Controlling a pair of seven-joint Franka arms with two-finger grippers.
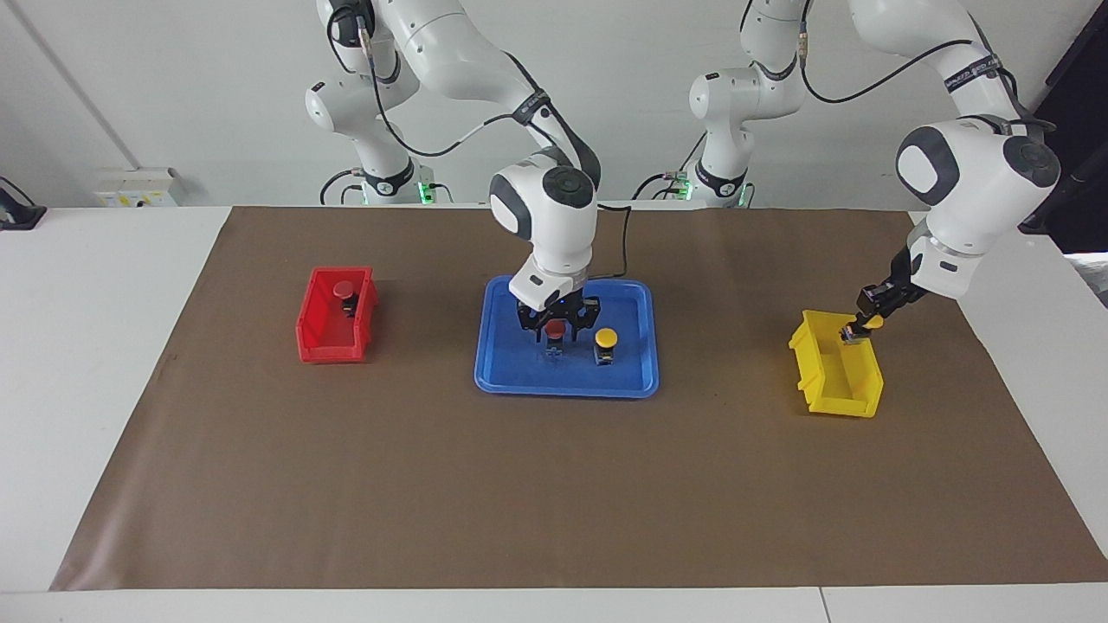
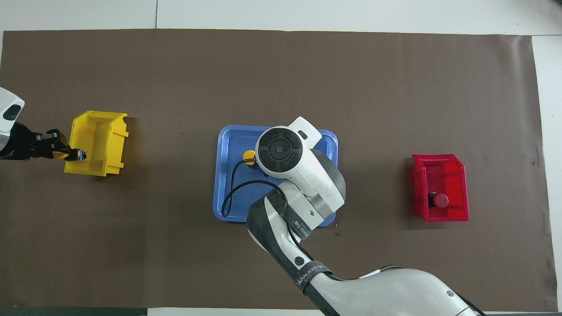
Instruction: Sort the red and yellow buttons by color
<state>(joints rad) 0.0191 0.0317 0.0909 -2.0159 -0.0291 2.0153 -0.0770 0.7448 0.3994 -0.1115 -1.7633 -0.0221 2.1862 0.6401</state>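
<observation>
Left fingers (image 1: 853, 332) clamped on a yellow button (image 1: 872, 322); right fingers' (image 1: 559, 324) spread around the red button (image 1: 555, 329) unclear, hidden overhead.

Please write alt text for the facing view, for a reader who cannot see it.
The right hand is down around a red button in the blue tray, beside a yellow button. The left hand holds another yellow button over the yellow bin; the red bin holds one red button.

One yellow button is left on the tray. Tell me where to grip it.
Grip the yellow button under its round cap, on the black base, coming straight down: it stands upright on the blue tray, and the red button stands close beside it.
</observation>
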